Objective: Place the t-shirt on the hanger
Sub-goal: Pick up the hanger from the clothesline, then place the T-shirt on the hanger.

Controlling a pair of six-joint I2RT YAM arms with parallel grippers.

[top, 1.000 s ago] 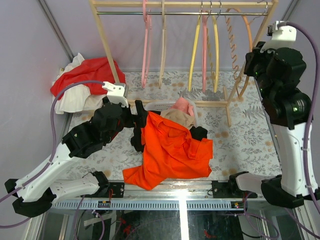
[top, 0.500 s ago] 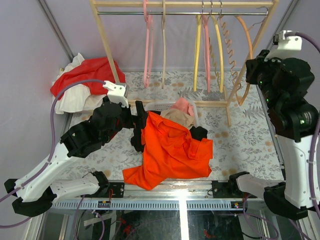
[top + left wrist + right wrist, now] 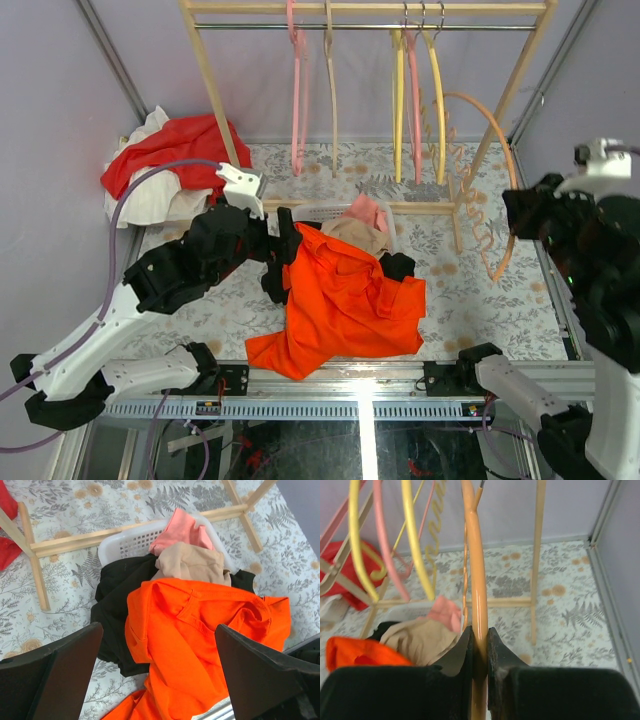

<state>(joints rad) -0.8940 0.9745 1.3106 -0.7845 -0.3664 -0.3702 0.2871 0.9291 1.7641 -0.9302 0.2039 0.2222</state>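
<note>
The bright orange t-shirt [image 3: 345, 305] lies crumpled on the table in front of the basket; it also shows in the left wrist view [image 3: 200, 630] and at the edge of the right wrist view [image 3: 360, 652]. My left gripper [image 3: 280, 255] hangs open high above the shirt's left edge, its jaws wide apart [image 3: 160, 680] and empty. My right gripper [image 3: 513, 222] is shut on the peach hanger [image 3: 495, 150], gripping its arm [image 3: 475, 570] between the jaws [image 3: 479, 645]. The hanger is held in the air to the right of the rack, its wavy bar [image 3: 465, 190] on the left. Its hook is not clearly visible.
A wooden clothes rack [image 3: 215, 90] stands at the back with pink, tan and yellow hangers [image 3: 400, 90]. A white basket [image 3: 130, 542] holds pink and tan clothes, with a black cloth [image 3: 117, 610] beside it. A red and white cloth pile [image 3: 175, 150] lies back left.
My right arm has pulled toward the near right side with the peach hanger, which has come down and away from the rail. The left arm and the t-shirt have barely moved.
</note>
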